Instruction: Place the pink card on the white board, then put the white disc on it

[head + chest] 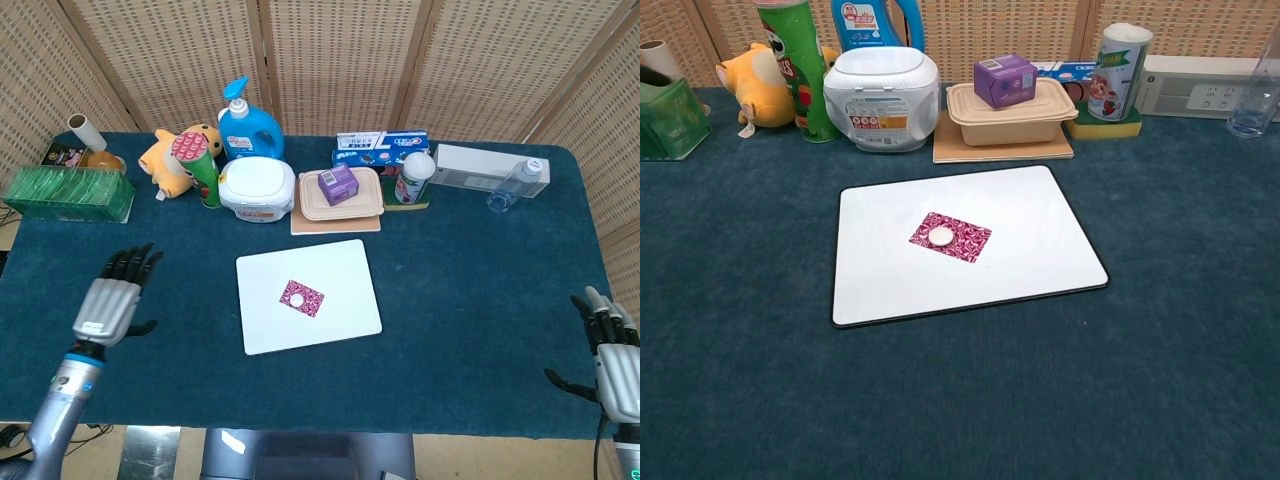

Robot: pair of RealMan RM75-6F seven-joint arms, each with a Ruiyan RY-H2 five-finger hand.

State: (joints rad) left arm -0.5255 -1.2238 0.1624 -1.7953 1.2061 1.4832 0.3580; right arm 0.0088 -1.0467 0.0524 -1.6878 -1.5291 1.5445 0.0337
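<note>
Left hand [108, 305]: empty, fingers spread, well left of the white board [340, 310].
Pink card [310, 303]: flat on the board's middle.
White disc [298, 296]: on the card.
Right hand [610, 350]: empty, fingers apart, far right of the board.
Nearer hand: the left.
</note>
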